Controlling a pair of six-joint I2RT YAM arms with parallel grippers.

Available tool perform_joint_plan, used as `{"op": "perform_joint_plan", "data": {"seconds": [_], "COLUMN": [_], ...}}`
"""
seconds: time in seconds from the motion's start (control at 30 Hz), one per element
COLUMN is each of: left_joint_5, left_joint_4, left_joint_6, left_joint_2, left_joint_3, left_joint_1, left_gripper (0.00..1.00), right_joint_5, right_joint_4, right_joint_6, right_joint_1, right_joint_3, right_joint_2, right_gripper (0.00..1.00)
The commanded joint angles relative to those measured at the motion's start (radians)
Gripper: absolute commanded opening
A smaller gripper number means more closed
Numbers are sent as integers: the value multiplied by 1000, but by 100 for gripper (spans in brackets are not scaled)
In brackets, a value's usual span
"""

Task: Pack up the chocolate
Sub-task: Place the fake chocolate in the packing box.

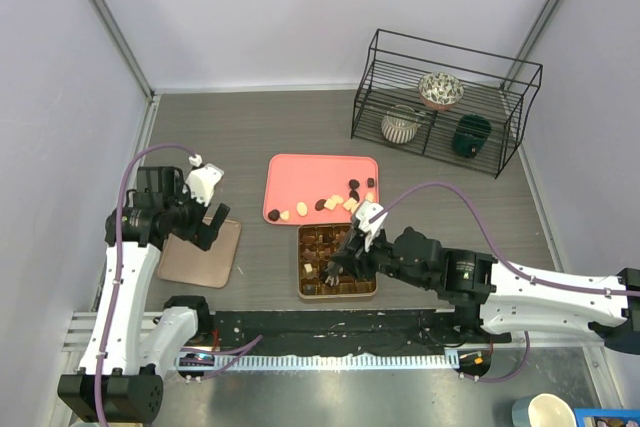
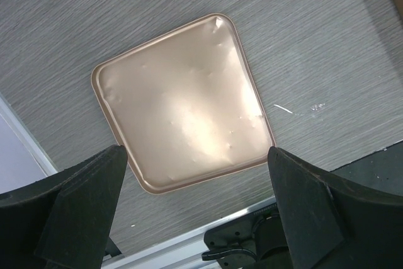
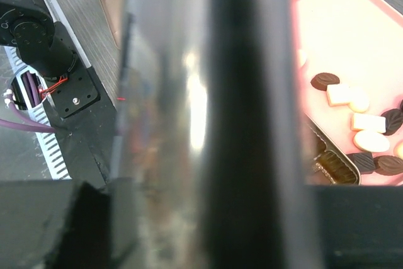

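Observation:
Several dark, mid-brown and cream chocolates [image 1: 335,202] lie along the near edge of the flat pink tray [image 1: 310,172]; they also show in the right wrist view [image 3: 356,121]. The gold-brown gridded box [image 1: 337,282] in front of the tray holds several pieces. My right gripper [image 1: 340,265] hovers over the box. In its wrist view a blurred shiny metal tool [image 3: 208,124] fills the space between the jaws, which press on both its sides. My left gripper [image 2: 195,218] is open and empty above the box's flat lid [image 2: 182,99].
The lid [image 1: 200,252] lies left of the box. A black wire rack [image 1: 440,102] with bowls and a dark cup stands at the back right. A white cup [image 1: 545,412] sits beyond the near rail at the bottom right. Walls close in on both sides.

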Motion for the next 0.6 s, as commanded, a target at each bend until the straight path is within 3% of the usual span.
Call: {"op": "perform_joint_plan", "data": {"seconds": [0.0, 0.57], "left_joint_5": [1, 4], "left_joint_4": [-15, -19], "left_joint_6": [1, 7], "left_joint_2": [-15, -6], "left_joint_3": [45, 50], "left_joint_1": [4, 4], "left_gripper": [100, 100], "right_joint_5": [24, 30], "right_joint_4": [70, 97], "right_joint_6": [1, -23], "right_joint_1": [9, 17], "right_joint_3": [-2, 7], "right_joint_2": [6, 11], "right_gripper": [35, 47]}}
